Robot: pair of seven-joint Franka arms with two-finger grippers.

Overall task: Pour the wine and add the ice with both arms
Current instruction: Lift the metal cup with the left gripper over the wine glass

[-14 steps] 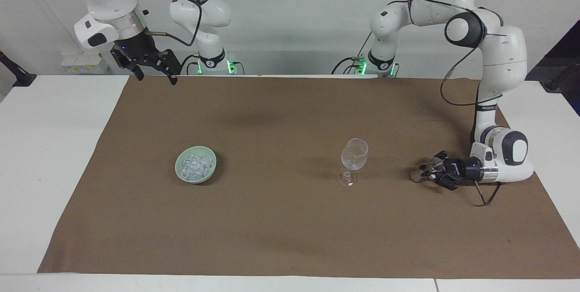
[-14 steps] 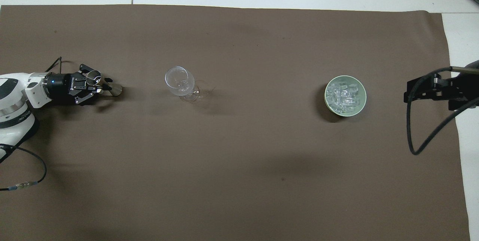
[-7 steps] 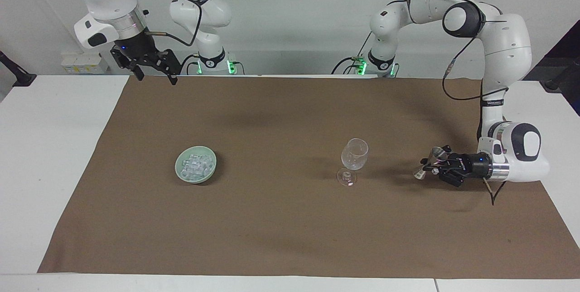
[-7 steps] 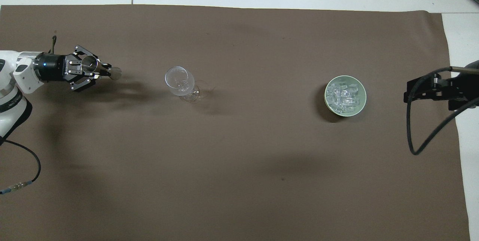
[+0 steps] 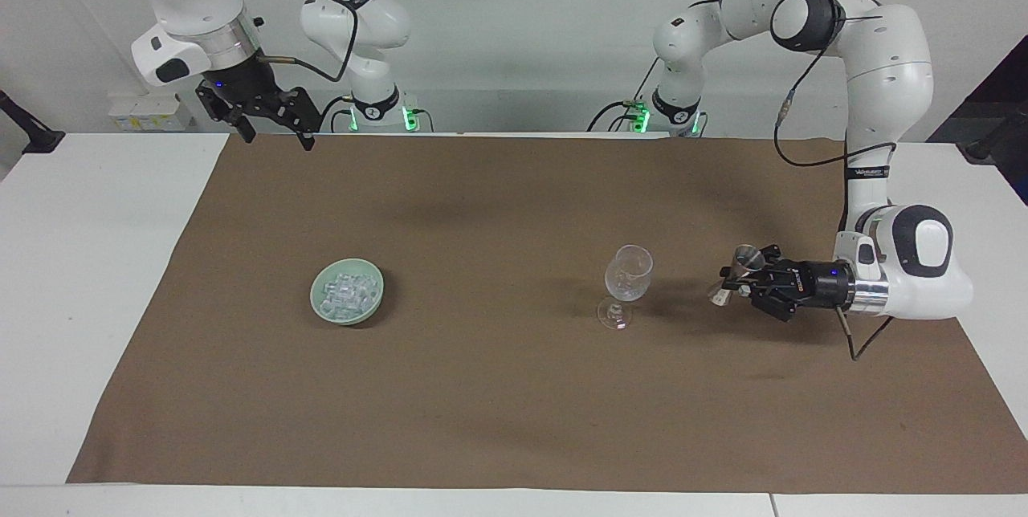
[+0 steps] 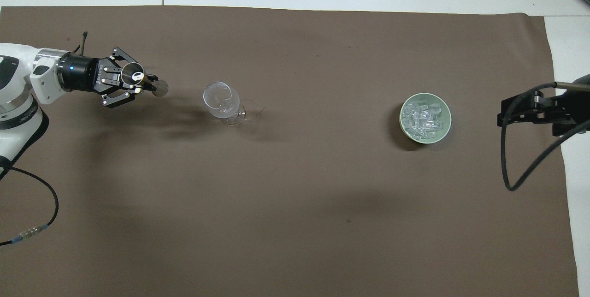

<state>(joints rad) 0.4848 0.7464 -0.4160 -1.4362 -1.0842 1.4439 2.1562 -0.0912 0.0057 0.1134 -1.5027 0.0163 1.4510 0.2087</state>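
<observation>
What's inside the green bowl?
The pale green bowl holds a heap of small clear ice cubes. They cover the bottom of the bowl, so anything under them is hidden.

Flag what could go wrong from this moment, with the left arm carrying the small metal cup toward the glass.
1. The left gripper is shut on the metal jigger, held off the brown cloth beside the stemmed glass; coming in level, it might knock the glass over.
2. The jigger's mouth is small and the pour might miss the rim.
3. The right gripper waits open, away from the bowl of ice; small cubes may slip.
</observation>
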